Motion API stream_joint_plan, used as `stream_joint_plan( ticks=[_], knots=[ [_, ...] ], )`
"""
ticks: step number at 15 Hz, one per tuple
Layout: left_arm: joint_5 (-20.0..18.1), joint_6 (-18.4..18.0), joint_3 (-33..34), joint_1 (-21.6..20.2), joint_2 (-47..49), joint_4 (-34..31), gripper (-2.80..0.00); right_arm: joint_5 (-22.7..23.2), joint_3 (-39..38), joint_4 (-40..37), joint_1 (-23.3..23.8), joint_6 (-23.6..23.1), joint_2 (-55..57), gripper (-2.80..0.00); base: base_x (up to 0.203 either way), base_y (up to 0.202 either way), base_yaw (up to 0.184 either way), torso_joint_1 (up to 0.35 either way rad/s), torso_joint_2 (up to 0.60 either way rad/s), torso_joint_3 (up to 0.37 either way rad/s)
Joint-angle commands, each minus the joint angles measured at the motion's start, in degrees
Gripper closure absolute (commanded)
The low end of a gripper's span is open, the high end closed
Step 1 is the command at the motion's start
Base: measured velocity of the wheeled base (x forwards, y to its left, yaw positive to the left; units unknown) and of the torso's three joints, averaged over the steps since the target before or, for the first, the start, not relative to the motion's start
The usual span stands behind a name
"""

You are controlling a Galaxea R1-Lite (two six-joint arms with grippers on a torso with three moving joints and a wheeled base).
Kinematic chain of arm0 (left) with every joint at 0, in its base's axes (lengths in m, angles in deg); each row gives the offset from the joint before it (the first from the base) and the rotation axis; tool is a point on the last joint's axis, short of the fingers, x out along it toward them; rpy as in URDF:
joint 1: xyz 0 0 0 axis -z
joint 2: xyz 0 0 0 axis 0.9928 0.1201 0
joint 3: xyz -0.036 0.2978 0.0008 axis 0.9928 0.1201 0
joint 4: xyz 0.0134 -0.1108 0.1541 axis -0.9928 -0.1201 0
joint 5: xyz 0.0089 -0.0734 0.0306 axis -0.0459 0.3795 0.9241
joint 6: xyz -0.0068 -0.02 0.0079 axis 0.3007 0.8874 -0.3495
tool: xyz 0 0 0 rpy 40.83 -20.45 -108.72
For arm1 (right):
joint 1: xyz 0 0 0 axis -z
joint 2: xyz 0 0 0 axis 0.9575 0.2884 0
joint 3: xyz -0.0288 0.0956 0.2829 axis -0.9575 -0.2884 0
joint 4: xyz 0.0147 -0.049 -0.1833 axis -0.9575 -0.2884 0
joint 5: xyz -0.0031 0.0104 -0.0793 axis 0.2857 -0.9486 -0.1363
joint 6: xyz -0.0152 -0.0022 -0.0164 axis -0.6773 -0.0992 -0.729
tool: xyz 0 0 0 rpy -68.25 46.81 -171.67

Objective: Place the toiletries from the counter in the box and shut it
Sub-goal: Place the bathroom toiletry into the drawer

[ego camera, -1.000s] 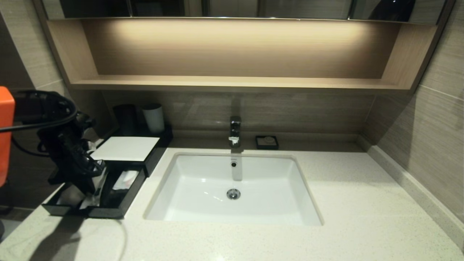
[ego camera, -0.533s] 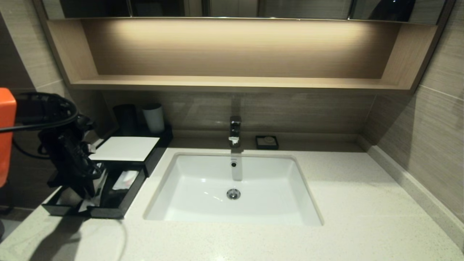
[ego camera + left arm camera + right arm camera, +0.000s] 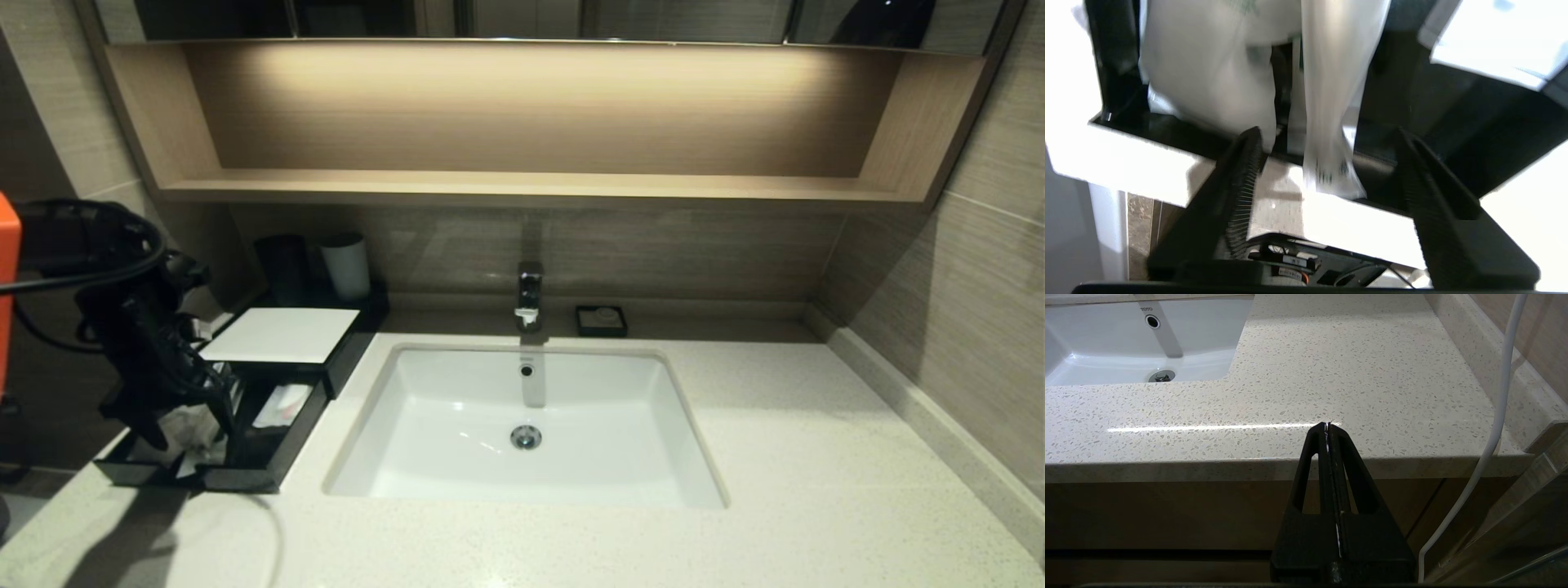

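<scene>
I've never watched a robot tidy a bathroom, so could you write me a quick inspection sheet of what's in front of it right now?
Surface: pale speckled counter with a white sink set in.
Job's things: black box with a white top, its drawer pulled out; clear toiletry packets lie in the drawer, one end over its front edge.
Clutter: black tumbler, white cup, small black soap dish by the tap.
Claws: left claw open over the drawer, holding nothing; right claw shut, parked before the counter's front edge.
Cables: black cable on the left arm; white cable near the right claw.
Surroundings: lit wooden shelf, tiled walls.
</scene>
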Motion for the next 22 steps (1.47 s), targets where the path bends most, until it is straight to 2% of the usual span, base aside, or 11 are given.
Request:
stream_joint_plan(
  ticks=[1, 2, 3, 5, 9, 11, 13, 15, 19, 22],
  knots=[
    [0.00, 0.08, 0.41, 0.06, -4.55, -1.22, -2.80, -0.04, 0.00, -0.07, 0.00, 0.01, 0.09, 0.00, 0.000, 0.000, 0.000, 0.000, 0.00, 0.000],
    [-0.04, 0.08, 0.55, 0.17, -6.51, -1.86, -2.80, -0.03, 0.00, -0.07, 0.00, 0.01, 0.09, 0.00, 0.000, 0.000, 0.000, 0.000, 0.00, 0.000],
    [-0.13, 0.11, 0.83, 0.41, -8.90, -2.94, 0.00, -0.04, 0.00, -0.07, 0.00, 0.01, 0.09, 0.00, 0.000, 0.000, 0.000, 0.000, 0.00, 0.000],
    [-0.32, 0.10, 3.28, 0.96, -14.53, -4.96, 0.00, -0.04, 0.00, -0.07, 0.00, 0.08, 0.09, 0.00, 0.000, 0.000, 0.000, 0.000, 0.00, 0.000],
    [-0.38, -0.48, 18.92, 1.24, -27.96, -4.59, 0.00, 0.00, 0.00, -0.13, 0.00, 0.10, 0.09, 0.00, 0.000, 0.000, 0.000, 0.000, 0.00, 0.000],
    [-0.09, -1.08, 27.96, 1.18, -32.93, -0.23, 0.00, 0.01, 0.00, -0.07, 0.00, 0.07, 0.09, 0.00, 0.000, 0.000, 0.000, 0.000, 0.00, 0.000],
    [0.21, -1.39, 33.69, 1.00, -34.25, 9.81, 0.00, 0.05, 0.00, -0.07, 0.00, 0.01, 0.09, 0.00, 0.000, 0.000, 0.000, 0.000, 0.00, 0.000],
    [0.75, -1.50, 34.26, -0.34, -30.74, 15.97, 0.00, -0.01, 0.00, -0.09, 0.00, 0.01, 0.02, 0.00, 0.000, 0.000, 0.000, 0.000, 0.00, 0.000],
    [2.19, -1.60, 31.85, -3.18, -20.95, 23.45, 0.00, 0.05, 0.00, -0.16, 0.00, 0.01, 0.00, 0.00, 0.000, 0.000, 0.000, 0.000, 0.00, 0.000],
    [1.63, -2.03, 26.85, -3.51, -15.39, 25.31, 0.00, 0.03, 0.00, -0.07, 0.00, 0.01, 0.00, 0.00, 0.000, 0.000, 0.000, 0.000, 0.00, 0.000]
  ],
)
